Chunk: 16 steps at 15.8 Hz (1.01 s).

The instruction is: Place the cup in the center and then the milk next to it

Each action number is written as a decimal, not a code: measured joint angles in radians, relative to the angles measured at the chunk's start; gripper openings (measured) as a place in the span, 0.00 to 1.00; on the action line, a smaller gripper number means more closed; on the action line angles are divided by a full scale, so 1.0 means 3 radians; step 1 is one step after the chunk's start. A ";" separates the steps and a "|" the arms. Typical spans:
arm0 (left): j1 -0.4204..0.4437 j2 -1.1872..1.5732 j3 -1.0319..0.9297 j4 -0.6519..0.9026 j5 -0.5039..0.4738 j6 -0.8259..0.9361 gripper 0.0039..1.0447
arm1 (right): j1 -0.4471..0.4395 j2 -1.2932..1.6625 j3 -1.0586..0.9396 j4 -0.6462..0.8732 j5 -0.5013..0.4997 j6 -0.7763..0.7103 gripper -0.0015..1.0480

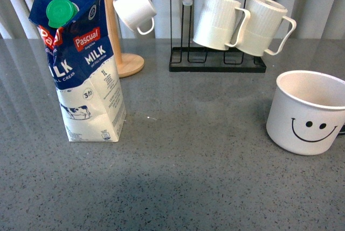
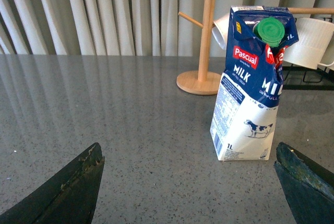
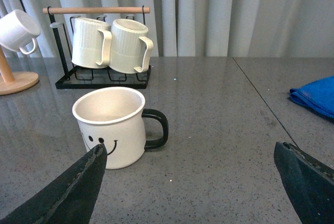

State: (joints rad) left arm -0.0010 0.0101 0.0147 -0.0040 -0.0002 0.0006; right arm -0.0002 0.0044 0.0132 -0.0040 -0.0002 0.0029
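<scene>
White smiley cup (image 1: 307, 113) stands on the worktop (image 1: 188, 161) at the front frame's right edge, milk (image 1: 81, 64) at left. Left hand (image 2: 188, 151) and right hand (image 3: 189, 150) are spread, empty. The cup looks rigid, smooth and breakable; best pinched across its rim.

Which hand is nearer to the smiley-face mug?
Right. The right hand has the smiley-face mug just ahead of it; the left hand faces the milk carton, the mug outside its view.

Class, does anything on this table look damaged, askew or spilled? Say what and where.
The milk carton, standing at the left, is battered: its blue top is creased and dented around the green cap. Nothing is spilled; the cup stands upright.
</scene>
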 joint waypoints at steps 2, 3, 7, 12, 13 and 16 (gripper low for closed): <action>0.0000 0.0000 0.0000 0.0000 0.0000 0.0000 0.94 | 0.0000 0.0000 0.0000 0.0000 0.0000 0.0000 0.94; 0.0000 0.0000 0.0000 0.0000 0.0000 0.0000 0.94 | 0.0000 0.0000 0.0000 0.0000 0.0000 0.0000 0.94; 0.0000 0.0000 0.0000 0.0000 0.0000 0.0000 0.94 | 0.0000 0.0000 0.0000 0.0000 0.0000 0.0000 0.94; 0.0000 0.0000 0.0000 0.0000 0.0000 0.0000 0.94 | 0.0000 0.0000 0.0000 0.0000 0.0000 0.0000 0.94; 0.0000 0.0000 0.0000 0.0000 0.0000 0.0000 0.94 | 0.0000 0.0000 0.0000 0.0000 0.0000 0.0000 0.94; 0.0000 0.0000 0.0000 0.0000 0.0000 0.0000 0.94 | 0.0000 0.0000 0.0000 0.0000 -0.0001 0.0000 0.94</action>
State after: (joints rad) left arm -0.0010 0.0101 0.0147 -0.0040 -0.0002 0.0006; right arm -0.0002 0.0044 0.0132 -0.0040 -0.0006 0.0029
